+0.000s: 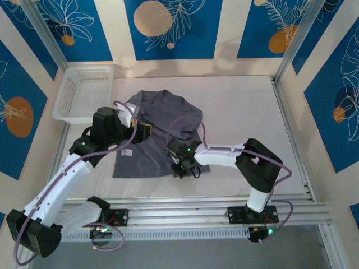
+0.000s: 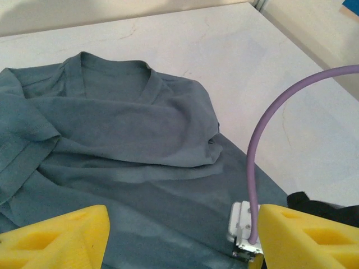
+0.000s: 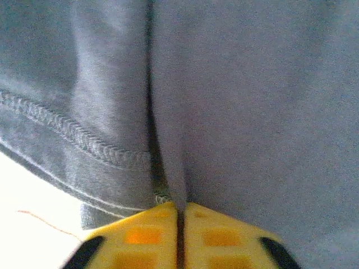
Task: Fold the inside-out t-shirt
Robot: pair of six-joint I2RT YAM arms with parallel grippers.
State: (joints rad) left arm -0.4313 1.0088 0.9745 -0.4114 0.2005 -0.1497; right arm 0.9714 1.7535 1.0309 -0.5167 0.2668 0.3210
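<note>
The shirt point(image 1: 157, 134) is spread crumpled on the table point(image 1: 241, 112), left of the middle, with its collar toward the far side. In the top view its left edge is covered by the left gripper point(image 1: 140, 130) and its near right corner by the right gripper point(image 1: 185, 168). The sleeves are bunched and cannot be made out clearly there.

In the left wrist view the shirt point(image 2: 129, 129) is cut off at the left and bottom. The collar point(image 2: 115, 73) is seen plainly, and the lower right is crossed by a purple cable point(image 2: 263, 129). The left gripper point(image 2: 184, 224) is held above the cloth with its fingers wide apart and nothing between them.

In the right wrist view the shirt point(image 3: 252, 101) is seen very close and slightly blurred. A stitched hem point(image 3: 73, 131) is seen at the left. The right gripper point(image 3: 179, 216) is closed, with a fold of the shirt pinched between its fingers.

One shirt, one white basket point(image 1: 63, 95) at the far left corner, two grippers and two arms are counted.
</note>
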